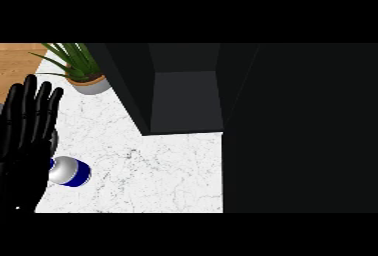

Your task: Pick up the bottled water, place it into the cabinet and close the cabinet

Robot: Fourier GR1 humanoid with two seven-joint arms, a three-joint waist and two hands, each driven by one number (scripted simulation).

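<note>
— Where's the bottle [70, 171] from where you sit?

— I see it on the white marbled counter [162, 170], near the counter's left edge, seen from its side. It lies just right of the left hand [26, 135], down by the palm and well below the fingertips [40, 92]. Whether the palm touches it I can't tell.

— And the fingers?

— Straight and released, pointing toward the counter's far edge, grasping nothing. I see no right hand.

— Count things for me.

— One bottle, one hand, one potted plant [77, 67] at the far left corner, one dark cabinet [184, 100] with its inside showing, standing on the counter's far side. A big black panel covers the right side; I can't tell what it is.

— Any label to read?

— I see a blue band around a silver-white body, but no writing I can make out.
</note>
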